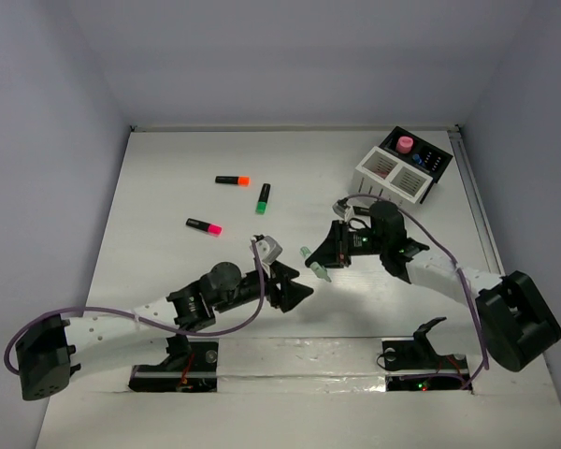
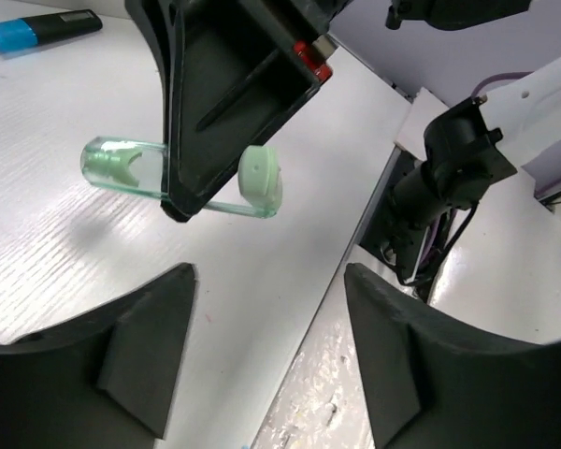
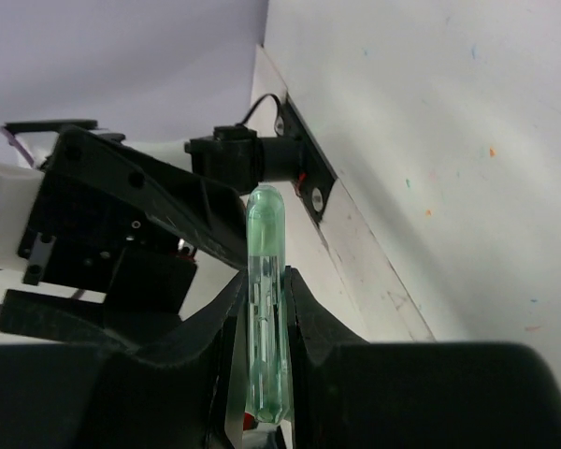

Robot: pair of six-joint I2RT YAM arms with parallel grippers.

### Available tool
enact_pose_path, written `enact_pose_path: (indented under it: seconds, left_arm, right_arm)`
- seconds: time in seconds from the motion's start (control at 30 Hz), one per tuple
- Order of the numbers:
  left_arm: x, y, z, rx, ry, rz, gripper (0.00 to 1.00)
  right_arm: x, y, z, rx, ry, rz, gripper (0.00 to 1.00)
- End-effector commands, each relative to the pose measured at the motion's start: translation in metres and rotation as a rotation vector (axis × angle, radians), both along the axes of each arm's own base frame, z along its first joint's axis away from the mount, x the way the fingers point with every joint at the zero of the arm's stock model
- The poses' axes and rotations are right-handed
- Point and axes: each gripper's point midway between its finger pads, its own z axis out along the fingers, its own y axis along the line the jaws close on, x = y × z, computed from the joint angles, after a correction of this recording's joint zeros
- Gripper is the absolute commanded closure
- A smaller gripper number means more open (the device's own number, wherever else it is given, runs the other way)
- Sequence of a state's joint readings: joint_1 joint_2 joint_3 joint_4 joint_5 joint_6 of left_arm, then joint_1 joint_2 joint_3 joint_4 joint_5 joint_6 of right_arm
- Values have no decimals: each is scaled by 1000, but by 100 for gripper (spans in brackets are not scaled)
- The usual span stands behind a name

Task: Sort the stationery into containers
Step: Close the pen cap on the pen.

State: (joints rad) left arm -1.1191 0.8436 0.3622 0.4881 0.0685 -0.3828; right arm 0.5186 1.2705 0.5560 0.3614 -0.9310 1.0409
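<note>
My right gripper (image 1: pixel 324 260) (image 3: pixel 264 281) is shut on a pale green see-through piece (image 1: pixel 314 266) (image 3: pixel 265 318), a slim item of the stationery, held above the table's middle. In the left wrist view that green piece (image 2: pixel 122 168) sticks out on both sides of the right gripper's fingers (image 2: pixel 215 112). My left gripper (image 1: pixel 301 293) (image 2: pixel 269 281) hangs open just below-left of it, nothing between its fingers. Three black highlighters lie further back: orange cap (image 1: pixel 232 181), green cap (image 1: pixel 263 197), pink cap (image 1: pixel 204 225). The containers, a white slatted box (image 1: pixel 391 174) joined to a black box (image 1: pixel 428 161), stand at the back right.
A pink round object (image 1: pixel 405 144) sits on the black box. A blue-capped highlighter (image 2: pixel 37 30) lies on the table beyond the left gripper. The arm bases (image 1: pixel 421 360) and the table's near edge are close below both grippers. White walls enclose the table's sides.
</note>
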Motion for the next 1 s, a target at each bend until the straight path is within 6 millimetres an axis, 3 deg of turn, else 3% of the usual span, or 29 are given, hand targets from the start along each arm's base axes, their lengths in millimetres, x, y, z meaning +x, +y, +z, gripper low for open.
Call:
enact_pose_path:
  seconds: [0.0,0.07,0.43,0.97]
  left_arm:
    - [-1,-7,38,-93,-73,-31,37]
    - [0,-5,38,-94,-82,-23,34]
    - [11,-5,53,-99,-152,18,34]
    - [13,-35,33,-14,-143,-63,38]
  right_arm:
    - [-8,-1,-2,-30,-25,81,91]
    - [-6,-1,-7,-44,-22,81,91]
    - [-6,10,-18,-56,1,113,91]
    - [-11,11,-13,-34,-5,127,93]
